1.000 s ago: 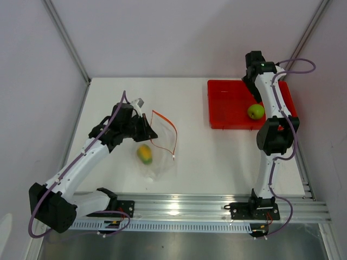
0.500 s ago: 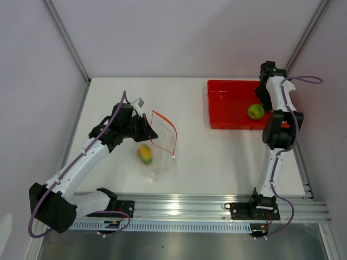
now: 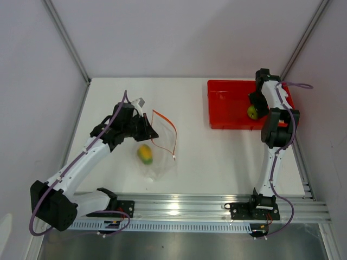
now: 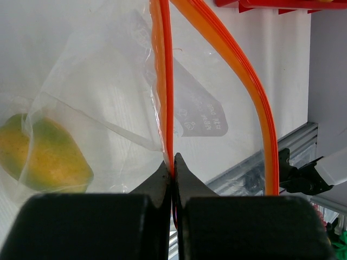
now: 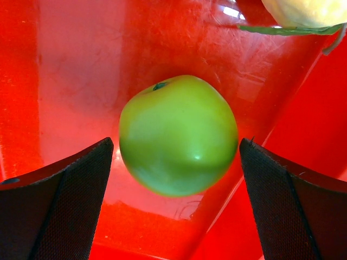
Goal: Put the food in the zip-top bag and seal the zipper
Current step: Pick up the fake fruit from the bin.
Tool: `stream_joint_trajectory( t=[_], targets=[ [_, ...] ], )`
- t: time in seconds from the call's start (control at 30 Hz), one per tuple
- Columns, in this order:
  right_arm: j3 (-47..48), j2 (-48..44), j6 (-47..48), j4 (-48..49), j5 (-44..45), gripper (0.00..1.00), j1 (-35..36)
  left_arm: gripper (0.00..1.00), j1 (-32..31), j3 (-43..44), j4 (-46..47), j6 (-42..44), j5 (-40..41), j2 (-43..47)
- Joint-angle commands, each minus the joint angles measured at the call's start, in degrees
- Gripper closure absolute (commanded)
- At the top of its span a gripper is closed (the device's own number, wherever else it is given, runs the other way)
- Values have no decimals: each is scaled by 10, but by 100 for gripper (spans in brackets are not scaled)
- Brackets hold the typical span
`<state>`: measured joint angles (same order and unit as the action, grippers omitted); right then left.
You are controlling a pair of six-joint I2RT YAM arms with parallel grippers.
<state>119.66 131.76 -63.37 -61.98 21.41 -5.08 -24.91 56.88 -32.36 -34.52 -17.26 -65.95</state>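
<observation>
Three fruits are counted: one green apple, one yellow-green mango and one pale yellow fruit, seen only in part. One zip-top bag, with one zipper, one red tray and one bench are also counted.

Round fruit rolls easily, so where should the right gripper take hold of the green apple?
Across its widest middle, descending from above: the green apple is round with no handle-like part, it lies in the red tray, and the open right gripper flanks it on both sides.
</observation>
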Motion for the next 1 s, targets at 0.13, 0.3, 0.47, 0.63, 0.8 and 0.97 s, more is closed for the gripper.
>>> stream_joint_trajectory(
  t=[0.13, 0.3, 0.47, 0.63, 0.8, 0.97],
  targets=[
    [-8, 21, 0, 21, -5, 1, -5, 99, -2, -1, 14, -2, -7, -6],
    [-28, 20, 2, 38, -4, 3, -5, 99, -2, -4, 13, -3, -6, -8],
    [-39, 16, 11, 50, -6, 20, -5, 99, -2, -5, 13, -2, -4, -8],
    [-50, -11, 27, 71, 3, 48, 0, 99, -2, -5, 13, -3, -5, -8],
    [-44, -36, 54, 81, 10, 85, 9, 99, -2, -6, 12, -4, -2, -4],
    [-16, -70, 107, 90, 18, 100, 38, 99, -2, -5, 10, -4, 0, 1]
  ],
)
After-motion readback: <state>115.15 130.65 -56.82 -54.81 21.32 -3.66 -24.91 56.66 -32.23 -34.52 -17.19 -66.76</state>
